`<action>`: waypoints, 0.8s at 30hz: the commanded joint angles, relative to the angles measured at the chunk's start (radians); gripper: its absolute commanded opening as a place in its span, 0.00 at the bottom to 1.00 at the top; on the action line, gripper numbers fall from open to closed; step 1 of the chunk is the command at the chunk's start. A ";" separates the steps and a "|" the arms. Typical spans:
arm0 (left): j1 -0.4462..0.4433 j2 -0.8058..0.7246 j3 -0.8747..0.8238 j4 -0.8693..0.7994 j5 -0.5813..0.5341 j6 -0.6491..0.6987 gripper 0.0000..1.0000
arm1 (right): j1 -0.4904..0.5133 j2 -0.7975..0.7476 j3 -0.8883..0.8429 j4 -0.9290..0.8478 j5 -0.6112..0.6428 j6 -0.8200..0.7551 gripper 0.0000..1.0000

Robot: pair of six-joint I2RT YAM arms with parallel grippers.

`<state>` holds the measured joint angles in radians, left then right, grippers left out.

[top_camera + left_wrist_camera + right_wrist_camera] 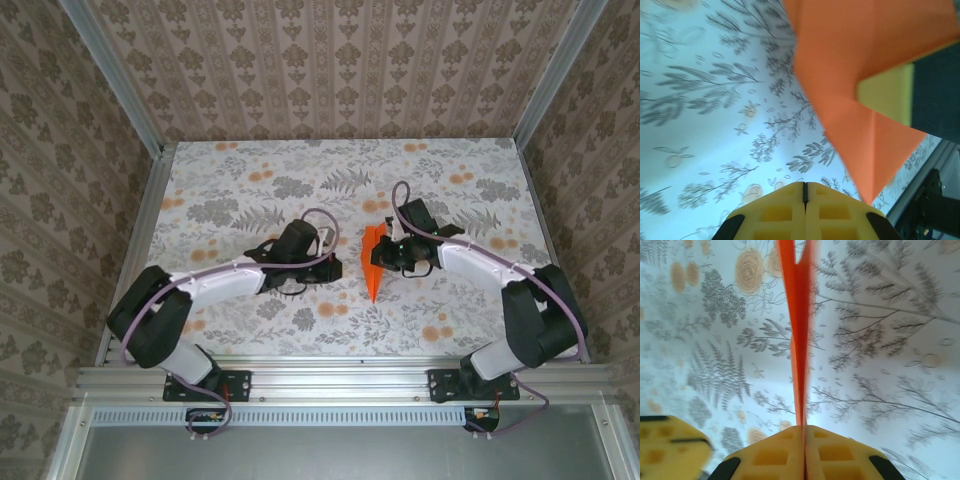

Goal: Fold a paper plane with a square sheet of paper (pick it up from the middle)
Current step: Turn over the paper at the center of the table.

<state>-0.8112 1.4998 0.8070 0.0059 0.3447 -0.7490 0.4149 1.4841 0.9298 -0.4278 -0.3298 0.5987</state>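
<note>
My right gripper point(804, 432) has its jaws clenched on the plane point(797, 340), pinching the centre crease so the paper stands edge-on over the middle of the table point(230, 165). The left gripper point(805, 194) sits just to its left, jaws pressed together on nothing. I judge the step in hand is setting the wings. To do it well I'd keep the crease pinched firm, bring the left in from the side, and press along the fold without crumpling the nose
</note>
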 commanded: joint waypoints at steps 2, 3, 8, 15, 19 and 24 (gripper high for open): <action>0.026 -0.133 -0.056 -0.131 -0.227 -0.030 0.05 | 0.109 -0.010 0.214 -0.490 0.487 -0.134 0.08; 0.032 -0.161 -0.065 -0.154 -0.269 -0.038 0.05 | 0.132 0.006 0.252 -0.553 0.559 -0.138 0.09; 0.079 -0.315 -0.119 -0.305 -0.464 -0.111 0.09 | 0.258 0.126 0.372 -0.721 0.806 -0.096 0.08; 0.143 -0.512 -0.187 -0.441 -0.557 -0.198 0.14 | 0.444 0.419 0.542 -0.818 0.948 -0.026 0.11; 0.156 -0.633 -0.226 -0.505 -0.602 -0.236 0.19 | 0.520 0.563 0.636 -0.800 0.913 0.008 0.13; 0.164 -0.756 -0.261 -0.556 -0.627 -0.244 0.23 | 0.571 0.661 0.716 -0.747 0.791 0.013 0.17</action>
<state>-0.6537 0.7895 0.5648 -0.4812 -0.2329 -0.9638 0.9730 2.1159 1.5917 -1.1584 0.5114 0.5842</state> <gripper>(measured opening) 0.223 0.168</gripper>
